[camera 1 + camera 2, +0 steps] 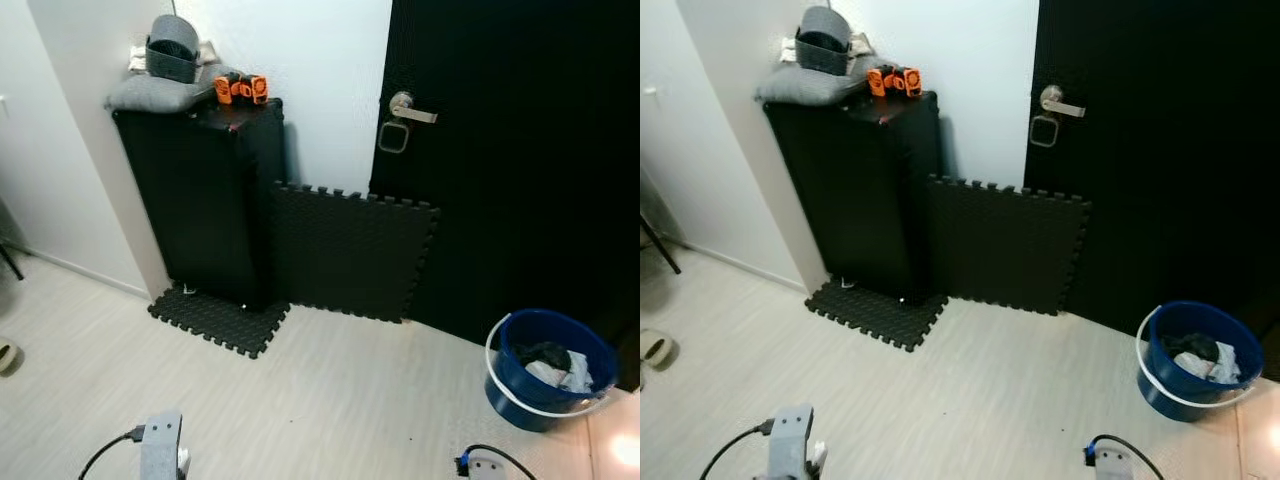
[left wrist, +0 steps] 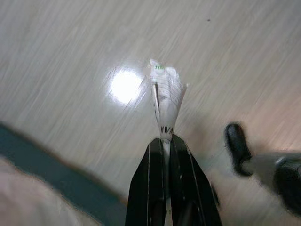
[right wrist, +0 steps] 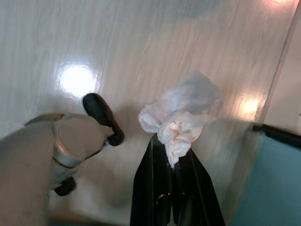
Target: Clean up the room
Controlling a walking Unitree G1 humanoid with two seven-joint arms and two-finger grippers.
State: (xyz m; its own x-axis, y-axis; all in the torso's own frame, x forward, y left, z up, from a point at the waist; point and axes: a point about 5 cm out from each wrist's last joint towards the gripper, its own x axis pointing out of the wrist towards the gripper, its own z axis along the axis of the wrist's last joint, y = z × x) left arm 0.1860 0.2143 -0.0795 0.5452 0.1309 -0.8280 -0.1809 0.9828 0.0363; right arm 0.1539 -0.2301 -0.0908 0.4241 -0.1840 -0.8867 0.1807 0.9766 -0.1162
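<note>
Left wall: pale, with a light baseboard meeting the wood-look floor (image 1: 330, 390).
Floor edge, far left: a small roll-shaped item (image 1: 656, 348) lies there, too cut off to identify.
Cabinet: a tall black cabinet (image 1: 200, 195) stands against the white wall, its foot on a dark foam mat (image 1: 220, 318).
Cabinet top: a grey cushion (image 1: 150, 92) carries a grey basket (image 1: 172, 50); just beside it sit small orange objects (image 1: 240, 88).
Leaning mat: a second black puzzle mat (image 1: 350, 250) stands upright between the cabinet and the black door (image 1: 520, 150).
Door: a silver lever handle (image 1: 408, 108) sits above a square lock plate.
Left pincer (image 2: 165, 141): clenched on a folded scrap of paper (image 2: 167, 94), white with some print on it, held above the floor; the left arm's wrist pokes in at the bottom of the head views.
Right pincer (image 3: 171, 155): clenched on a crumpled white tissue (image 3: 181, 115), also held over the floor, near a teal strip at the frame edge.
Bucket: a blue bucket (image 1: 500, 385) with a white handle stands on the floor at the right, near the door, with dark and pale scraps inside.
</note>
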